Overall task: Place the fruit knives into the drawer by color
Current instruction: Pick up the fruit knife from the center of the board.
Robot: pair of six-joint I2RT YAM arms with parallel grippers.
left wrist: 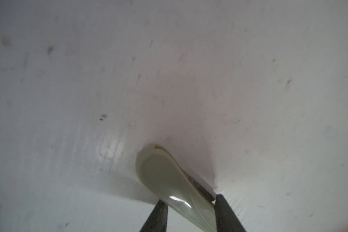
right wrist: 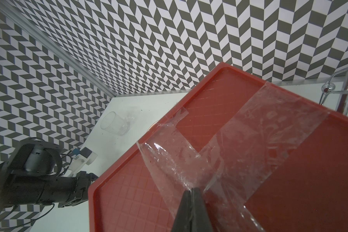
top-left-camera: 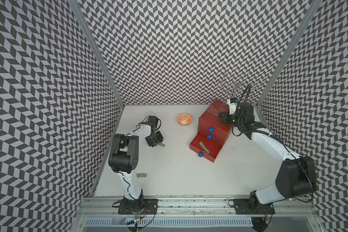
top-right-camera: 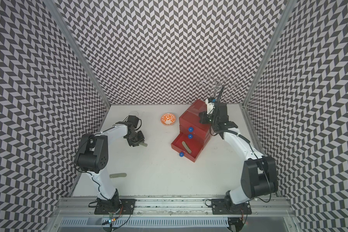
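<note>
In both top views, we are seeing the left jaws low over a grey-green knife [top-left-camera: 162, 144] lying flat on the worktop [top-left-camera: 175, 176], well apart from the chest [top-left-camera: 211, 120]. The bottom drawer [top-left-camera: 212, 150] is standing pulled out, with a stowed knife [top-left-camera: 204, 147] of what we are judging to be the same colour. Open worktop is lying between knife and drawer, and the bowl [top-left-camera: 184, 120] is sitting clear of that route. The drawer's front wall and the middle knob [top-left-camera: 209, 136] overhanging it are narrowing the drop zone. A spare knife [top-right-camera: 118, 175] is lying just beside the left arm [top-right-camera: 102, 180], where we are judging a swinging elbow could sweep it.

In the left wrist view, the jaws are flanking the knife [left wrist: 161, 170] at both edges. We cannot tell whether they are pinching it. It is thin, glossy and flush to the surface, so we are expecting it could pivot or squirt out, or the tips could scrape.

In the right wrist view, the right jaws are clenched, empty, and resting on the tape [right wrist: 249, 140] across the chest top. On that slick film we are judging the tip could skid, letting the chest shift. The glass [right wrist: 115, 125] is standing near the far corner.
</note>
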